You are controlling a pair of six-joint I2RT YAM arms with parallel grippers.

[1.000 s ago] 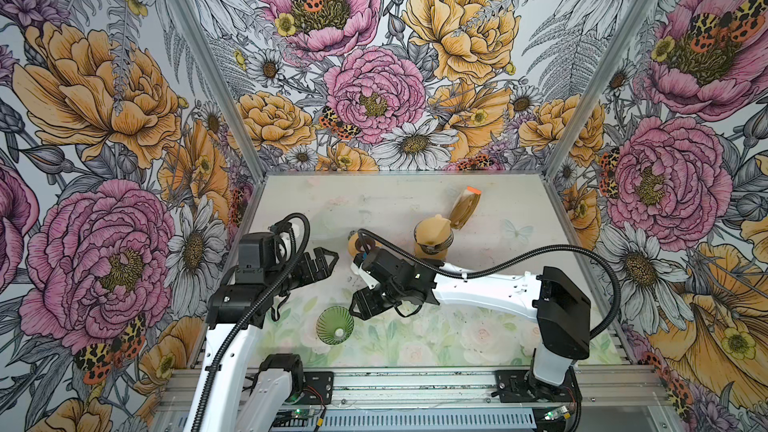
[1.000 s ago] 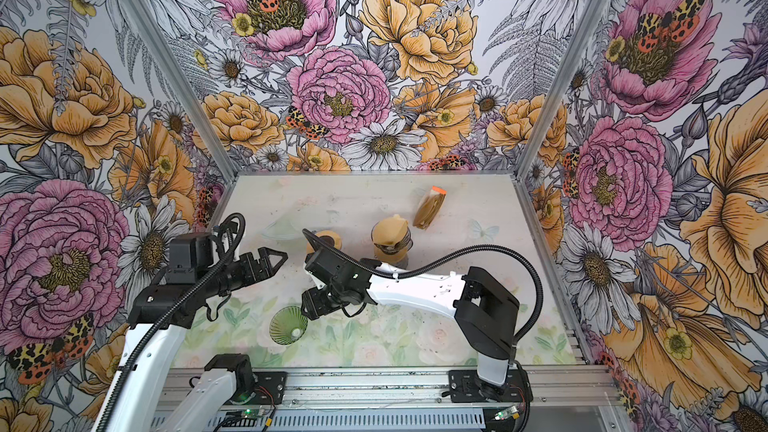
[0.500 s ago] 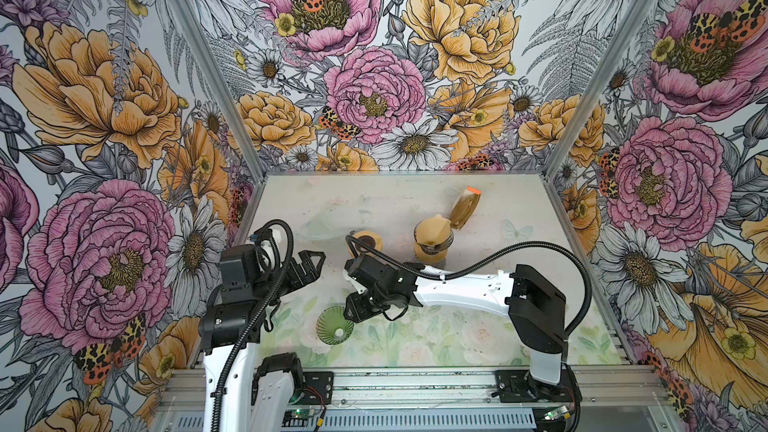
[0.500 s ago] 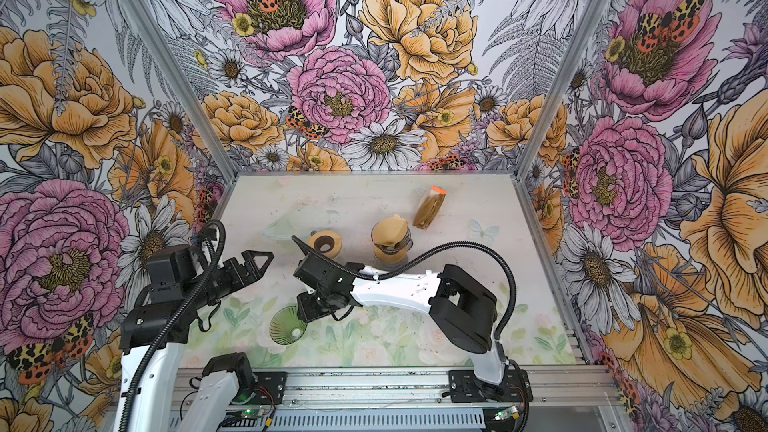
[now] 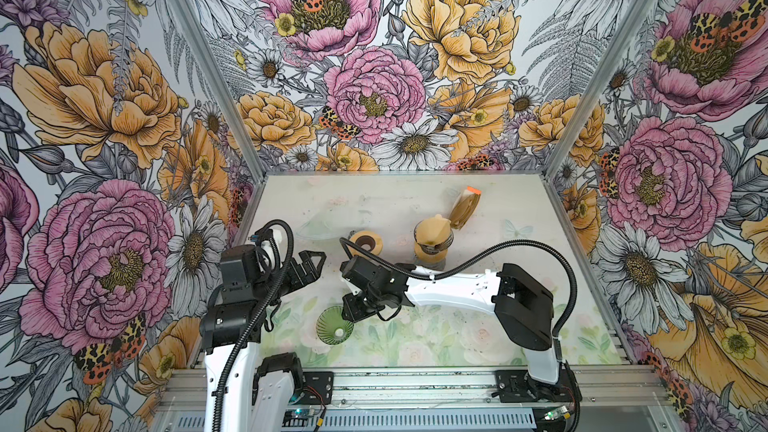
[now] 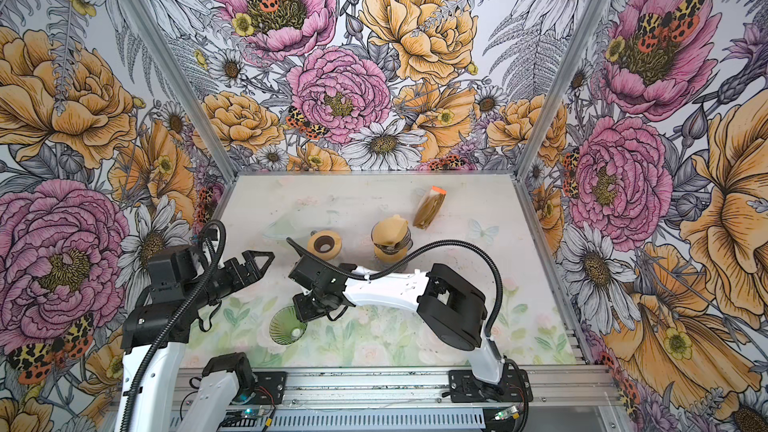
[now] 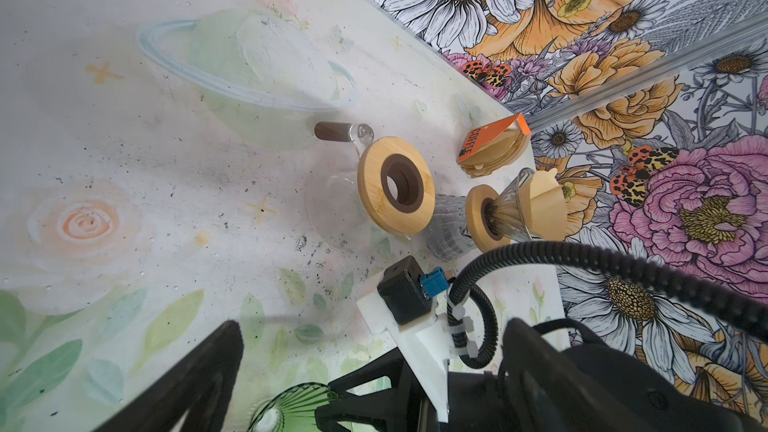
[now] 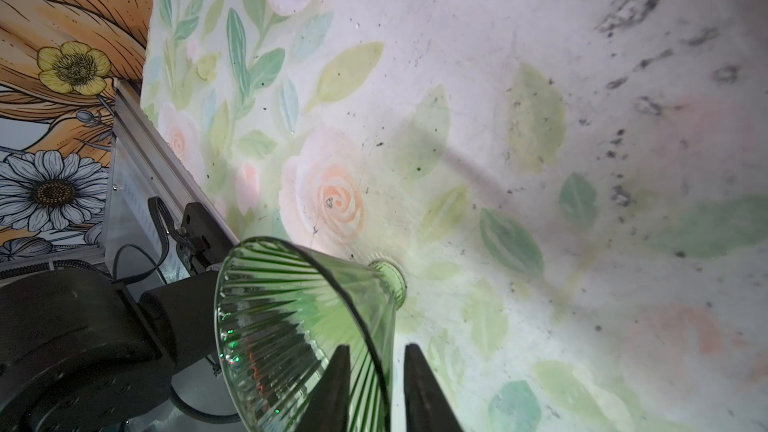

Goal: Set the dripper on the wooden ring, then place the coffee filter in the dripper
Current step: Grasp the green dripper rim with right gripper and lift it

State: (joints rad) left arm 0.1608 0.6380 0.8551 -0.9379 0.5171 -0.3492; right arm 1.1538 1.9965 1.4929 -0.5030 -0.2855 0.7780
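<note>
A green ribbed glass dripper (image 5: 334, 324) (image 6: 288, 326) rests on the table near the front, left of the middle. My right gripper (image 5: 351, 311) (image 8: 376, 388) reaches across to it. One finger is inside the cone (image 8: 291, 317) and one outside, straddling the glass wall. The jaws are narrow, and a small gap still shows on each side of the wall. The brown coffee filters (image 5: 465, 209) (image 7: 494, 147), in a pack with an orange label, lie at the back right. My left gripper (image 5: 311, 261) (image 6: 259, 263) hovers open and empty behind the dripper.
A clear dripper holding a tan filter (image 5: 432, 238) (image 7: 532, 209) stands on a wooden collar over a glass vessel. Left of it is a glass carafe with a wooden ring lid (image 5: 365, 243) (image 7: 395, 184). The right arm's cable loops above the table's middle.
My right gripper moved left and forward onto the green dripper's rim, and its jaws narrowed. The left arm drew back to the left. The dripper stayed put.
</note>
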